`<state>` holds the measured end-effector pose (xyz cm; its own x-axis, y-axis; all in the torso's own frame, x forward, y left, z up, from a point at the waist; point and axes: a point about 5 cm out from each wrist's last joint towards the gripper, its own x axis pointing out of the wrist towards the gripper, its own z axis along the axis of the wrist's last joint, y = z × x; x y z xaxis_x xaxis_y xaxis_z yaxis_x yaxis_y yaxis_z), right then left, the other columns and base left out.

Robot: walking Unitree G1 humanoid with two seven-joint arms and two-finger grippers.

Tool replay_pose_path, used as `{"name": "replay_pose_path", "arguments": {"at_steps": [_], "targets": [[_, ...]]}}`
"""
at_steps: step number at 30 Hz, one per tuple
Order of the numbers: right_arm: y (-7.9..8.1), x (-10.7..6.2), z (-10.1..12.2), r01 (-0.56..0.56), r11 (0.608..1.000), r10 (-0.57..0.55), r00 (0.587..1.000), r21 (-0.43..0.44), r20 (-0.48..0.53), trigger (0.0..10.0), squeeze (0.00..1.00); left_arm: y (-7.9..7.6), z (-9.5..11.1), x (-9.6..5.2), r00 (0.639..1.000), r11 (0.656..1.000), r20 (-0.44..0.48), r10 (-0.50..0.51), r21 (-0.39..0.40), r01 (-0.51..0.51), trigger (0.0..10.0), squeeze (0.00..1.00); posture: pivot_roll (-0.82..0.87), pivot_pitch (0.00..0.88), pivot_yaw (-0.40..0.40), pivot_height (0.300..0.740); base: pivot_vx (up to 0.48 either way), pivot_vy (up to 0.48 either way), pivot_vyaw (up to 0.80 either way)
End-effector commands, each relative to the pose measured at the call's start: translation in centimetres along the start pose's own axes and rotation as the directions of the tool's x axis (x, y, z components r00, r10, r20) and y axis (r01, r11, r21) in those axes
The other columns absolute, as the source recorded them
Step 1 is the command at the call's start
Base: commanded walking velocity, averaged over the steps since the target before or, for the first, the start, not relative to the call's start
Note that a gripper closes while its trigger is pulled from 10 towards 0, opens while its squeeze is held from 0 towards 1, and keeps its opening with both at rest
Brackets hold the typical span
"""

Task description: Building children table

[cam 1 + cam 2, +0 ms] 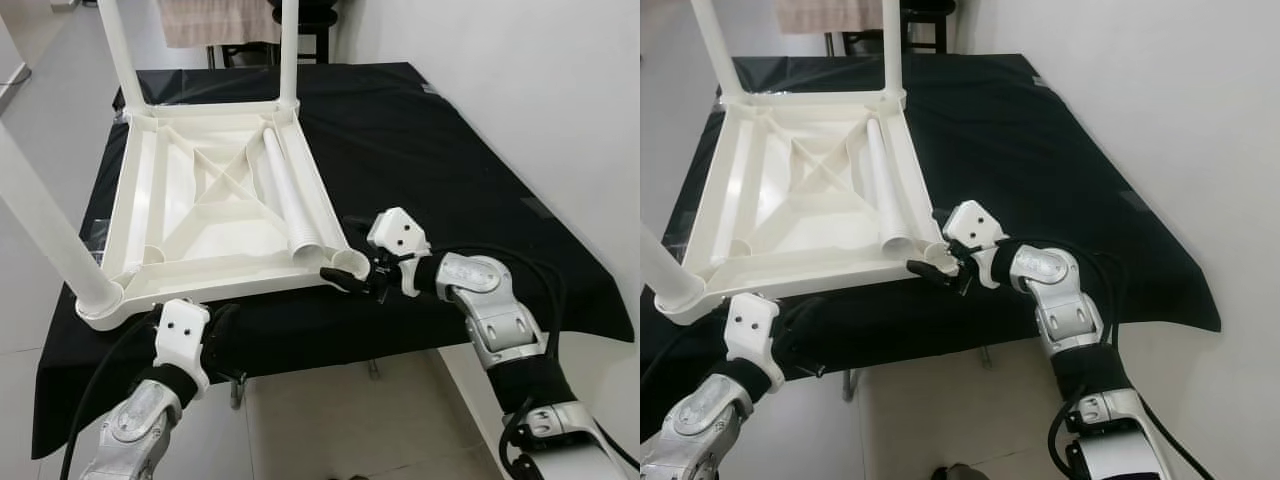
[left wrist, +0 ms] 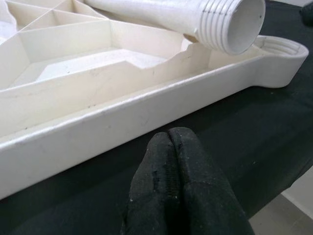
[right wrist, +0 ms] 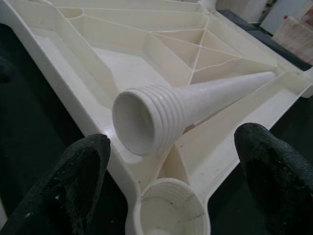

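Observation:
The white children's table top (image 1: 230, 274) lies upside down on a black-covered table. Three legs stand screwed into its corners: front left (image 1: 45, 235), back left (image 1: 120, 50) and back right (image 1: 289, 50). A loose white leg (image 1: 290, 195) lies inside the underside, its threaded end (image 3: 146, 117) pointing at the empty front-right corner socket (image 3: 168, 208). My right gripper (image 3: 171, 147) is open, its fingers on either side of that corner and the leg's end. Low at the front edge, my left gripper (image 2: 168, 142) is shut on nothing, just short of the top's front rim (image 2: 98, 127).
The black cloth table (image 1: 430, 150) has bare room to the right of the white top. A white wall (image 1: 540, 80) runs along the right. Behind the table are a dark stool (image 1: 305, 25) and a hanging cloth (image 1: 215, 20). Tiled floor lies below the front edge.

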<state>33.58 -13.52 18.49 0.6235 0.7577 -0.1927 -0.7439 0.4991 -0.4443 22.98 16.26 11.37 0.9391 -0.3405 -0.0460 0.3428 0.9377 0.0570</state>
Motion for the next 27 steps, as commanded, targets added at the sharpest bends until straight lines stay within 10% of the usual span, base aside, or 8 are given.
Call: {"name": "replay_pose_path", "arguments": {"at_steps": [1, 27], "targets": [[0.4, 0.3, -0.5, 0.023, 1.0, -0.023, 0.999, 0.0, -0.037, 10.0, 0.0, 0.2, -0.5, 0.0, 1.0, 1.0, -0.021, -0.002, 0.011, 0.002, 10.0, 0.0, 0.01, 0.077, -0.076, 0.74, 0.0, 0.0, 0.0], [0.8, 3.4, -1.7, 0.383, 0.919, -0.354, 0.905, 0.089, -0.236, 10.0, 0.0, 0.2, -0.9, 0.4, 1.0, 1.0, -0.017, 0.001, -0.005, -0.001, 10.0, 0.0, 0.02, 0.068, -0.083, 0.74, 0.0, 0.0, 0.0]]}}
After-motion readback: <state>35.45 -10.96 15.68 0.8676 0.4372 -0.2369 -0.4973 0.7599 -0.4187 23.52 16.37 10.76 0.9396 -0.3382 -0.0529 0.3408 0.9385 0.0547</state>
